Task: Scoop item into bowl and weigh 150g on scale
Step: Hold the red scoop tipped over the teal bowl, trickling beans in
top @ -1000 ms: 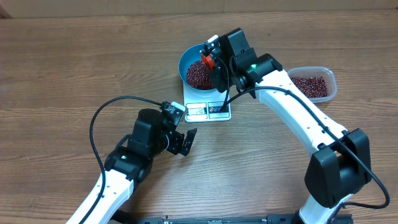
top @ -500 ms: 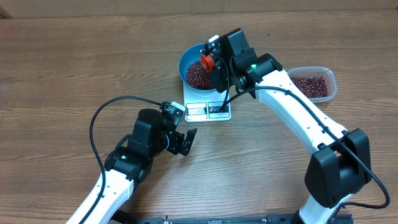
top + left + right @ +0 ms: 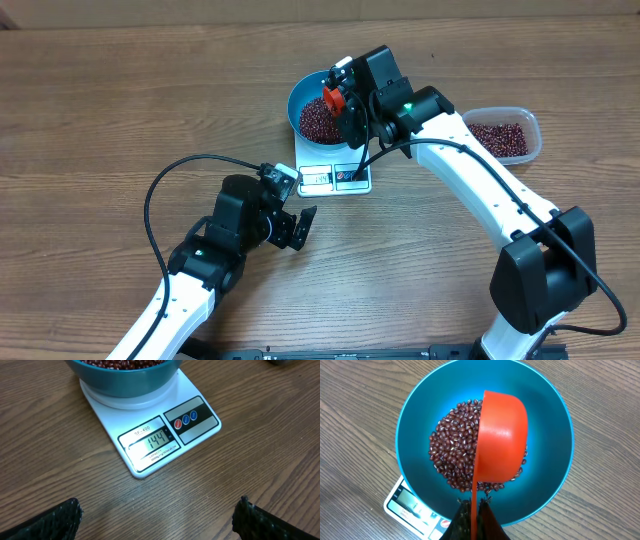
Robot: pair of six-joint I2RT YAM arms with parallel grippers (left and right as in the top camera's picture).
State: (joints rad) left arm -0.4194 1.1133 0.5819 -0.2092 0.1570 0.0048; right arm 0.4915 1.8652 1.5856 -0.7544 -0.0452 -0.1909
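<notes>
Beans (image 3: 455,455): small, dark red-brown, heaped inside the blue bowl (image 3: 410,425), centre of the right wrist view.
Bowl: stands on the white scale (image 3: 150,445), upper centre of the overhead view.
Scale display (image 3: 155,440): reads 144.
Scoop (image 3: 502,435): orange-red, tipped on edge over the beans.
Right gripper (image 3: 474,510): clamped on the scoop's handle, bottom centre of its view.
Left gripper (image 3: 157,519): jaws spread wide, holding nothing, low over the wooden table (image 3: 280,460) in front of the scale.
Clear tub (image 3: 503,135): more beans inside, right of the overhead frame.
</notes>
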